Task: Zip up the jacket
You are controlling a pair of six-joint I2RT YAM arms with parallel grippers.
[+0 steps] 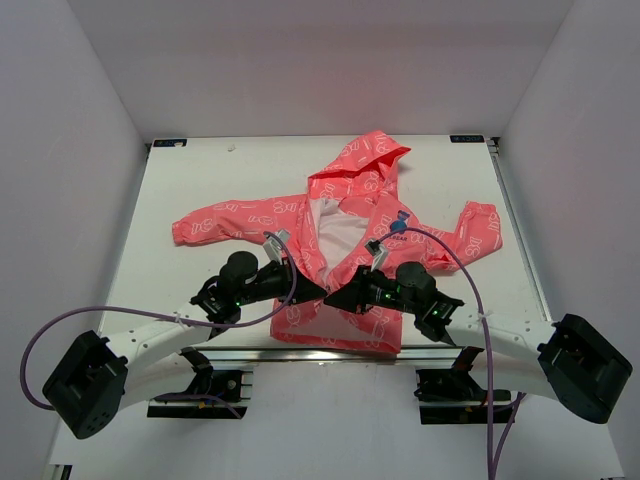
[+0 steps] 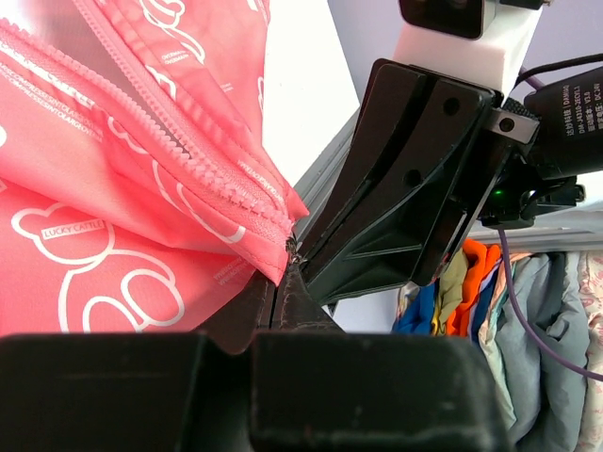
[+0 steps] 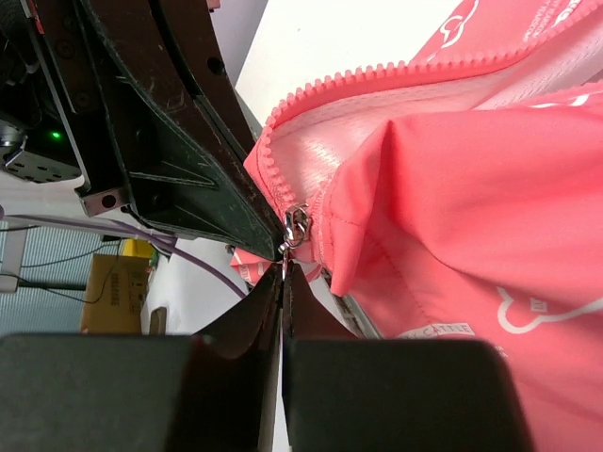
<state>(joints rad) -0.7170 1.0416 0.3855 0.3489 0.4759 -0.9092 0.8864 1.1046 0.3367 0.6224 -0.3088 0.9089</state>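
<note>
Closed on the zipper slider (image 3: 296, 226), the right gripper (image 3: 283, 282) meets the left gripper (image 2: 285, 282), clamped on the hem (image 2: 271, 247) beside it, above the table; the jacket (image 1: 375, 215) lies flat, zip (image 2: 170, 141) running away toward the hood (image 1: 360, 160) at the far edge

white "LUCKY CATTLE" lettering inside a bear outline (image 2: 71, 254) printed on the jacket (image 2: 141, 169), smaller lines of the same white print elsewhere on the fabric unreadable, tiny white lettering on a black motor housing (image 2: 565, 104) too blurred to read
</note>
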